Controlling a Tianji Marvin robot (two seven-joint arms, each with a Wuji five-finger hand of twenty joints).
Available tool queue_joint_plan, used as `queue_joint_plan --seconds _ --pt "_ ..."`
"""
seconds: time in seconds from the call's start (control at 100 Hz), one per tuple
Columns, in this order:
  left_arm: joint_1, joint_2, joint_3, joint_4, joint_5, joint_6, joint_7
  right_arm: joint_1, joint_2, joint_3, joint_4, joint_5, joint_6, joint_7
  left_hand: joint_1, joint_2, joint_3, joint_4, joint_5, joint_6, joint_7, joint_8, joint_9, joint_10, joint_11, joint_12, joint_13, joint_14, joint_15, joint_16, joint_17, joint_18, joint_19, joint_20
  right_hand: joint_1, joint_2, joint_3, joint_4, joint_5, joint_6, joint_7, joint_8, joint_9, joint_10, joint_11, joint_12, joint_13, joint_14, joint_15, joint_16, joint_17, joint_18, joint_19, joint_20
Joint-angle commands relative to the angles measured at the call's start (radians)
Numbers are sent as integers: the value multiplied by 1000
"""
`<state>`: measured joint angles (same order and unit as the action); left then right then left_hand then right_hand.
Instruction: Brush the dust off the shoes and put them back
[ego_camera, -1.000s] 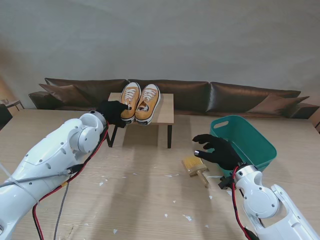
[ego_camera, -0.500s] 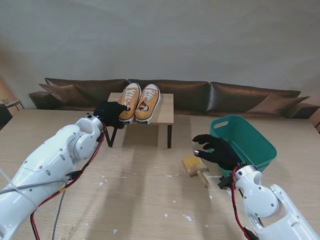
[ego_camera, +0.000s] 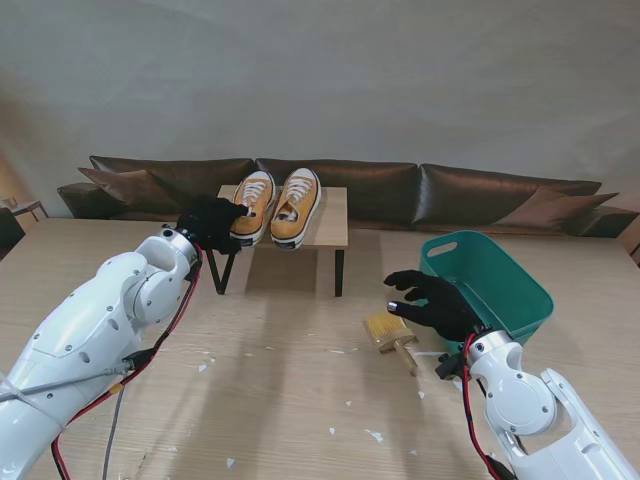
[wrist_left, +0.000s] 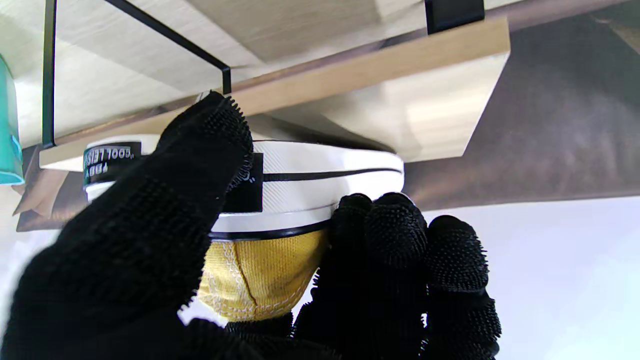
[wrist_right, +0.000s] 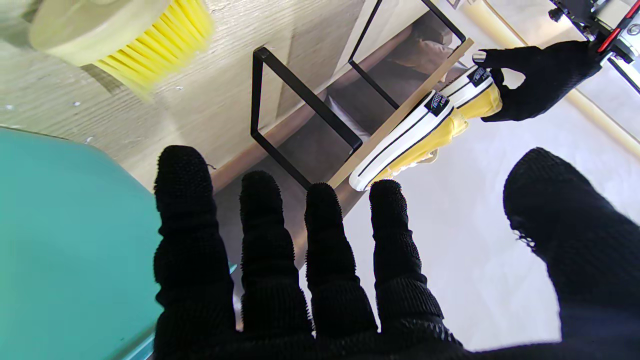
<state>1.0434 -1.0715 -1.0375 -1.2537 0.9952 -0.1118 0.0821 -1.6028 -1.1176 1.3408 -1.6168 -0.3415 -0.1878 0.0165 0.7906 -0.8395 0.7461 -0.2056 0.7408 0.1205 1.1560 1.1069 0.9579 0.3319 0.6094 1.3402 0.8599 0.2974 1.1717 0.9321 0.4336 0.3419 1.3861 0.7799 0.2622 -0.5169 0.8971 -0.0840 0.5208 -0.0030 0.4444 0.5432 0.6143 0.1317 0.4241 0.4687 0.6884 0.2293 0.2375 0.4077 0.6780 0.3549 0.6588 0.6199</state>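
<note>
- Shoes (ego_camera: 275, 207): yellow pair, side by side on the small rack (ego_camera: 330, 222) at the far side of the table (ego_camera: 280, 380).
- Left hand (ego_camera: 210, 224): fingers closed round the heel of the left shoe (wrist_left: 280, 200), thumb on the sole.
- Right hand (ego_camera: 435, 303): fingers spread, holding nothing, over the brush (ego_camera: 392, 335).
- Brush lies on the table just beside the bin (ego_camera: 500, 290).

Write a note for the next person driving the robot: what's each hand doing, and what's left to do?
Left robot hand: shut on the left shoe's heel, at the small rack.
Right robot hand: open, holding nothing, hovering between the brush and the teal bin.
Right shoe sits on the rack.
Done: left shoe gripped.
Left: pick up brush, dust both shoes, put them back.
</note>
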Motion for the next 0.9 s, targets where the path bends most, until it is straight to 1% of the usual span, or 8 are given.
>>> queue_joint_plan --seconds 0.0,0.16,0.31,0.42,0.51,0.74,0.89 --pt "0 2 -16 -34 9 -3 0 -6 -2 -4 -3 -1 1 16 128 80 67 -2 159 110 211 68 54 -88 35 23 41 -14 -1 -8 11 -8 31 -22 2 27 -19 22 -25 -3 7 -4 16 2 -7 -10 20 3 4 -1 -402 -9 -24 20" --pt "42 9 -62 -107 48 -20 -14 -5 -2 -6 -2 0 1 16 136 73 64 -2 162 115 210 66 67 -95 30 23 52 -20 -5 -12 21 -11 32 -34 2 28 -19 22 -26 -1 8 -5 15 3 -8 -10 20 3 5 -1 -402 -10 -25 20" --pt "107 19 -118 -199 86 -39 -56 -3 -3 -9 1 0 2 13 141 71 59 -2 165 114 209 65 74 -104 26 25 60 -30 -7 -15 31 -17 32 -44 2 29 -20 22 -26 -1 8 -5 15 1 -8 -10 21 4 5 0 -402 -9 -26 21" --pt "171 24 -167 -280 112 -49 -94 -3 -3 -11 2 2 3 13 143 69 57 -1 167 115 208 63 76 -104 23 24 59 -31 -8 -17 32 -18 32 -48 2 29 -20 22 -26 -2 8 -6 16 1 -7 -10 21 3 5 0 -402 -9 -27 22" --pt "231 29 -214 -362 129 -63 -146 -2 -3 -12 4 1 4 13 144 67 56 0 167 116 207 63 74 -105 17 23 57 -35 -17 -21 34 -21 30 -53 3 29 -20 22 -26 -2 8 -6 15 3 -7 -10 22 4 6 0 -401 -9 -27 22" --pt "374 40 -333 -578 124 -99 -326 -2 -2 -19 7 3 7 18 151 63 53 2 165 111 207 62 72 -113 -1 25 52 -42 -38 -28 33 -33 14 -71 2 29 -20 22 -27 -3 9 -7 14 2 -7 -10 20 3 5 0 -403 -10 -29 23" --pt "459 44 -390 -695 108 -115 -403 -3 -2 -22 7 -1 5 18 150 62 51 3 164 108 205 61 75 -118 -7 27 51 -46 -43 -28 33 -36 9 -76 2 31 -21 22 -27 -2 10 -7 14 1 -6 -10 21 1 6 0 -402 -10 -28 24"
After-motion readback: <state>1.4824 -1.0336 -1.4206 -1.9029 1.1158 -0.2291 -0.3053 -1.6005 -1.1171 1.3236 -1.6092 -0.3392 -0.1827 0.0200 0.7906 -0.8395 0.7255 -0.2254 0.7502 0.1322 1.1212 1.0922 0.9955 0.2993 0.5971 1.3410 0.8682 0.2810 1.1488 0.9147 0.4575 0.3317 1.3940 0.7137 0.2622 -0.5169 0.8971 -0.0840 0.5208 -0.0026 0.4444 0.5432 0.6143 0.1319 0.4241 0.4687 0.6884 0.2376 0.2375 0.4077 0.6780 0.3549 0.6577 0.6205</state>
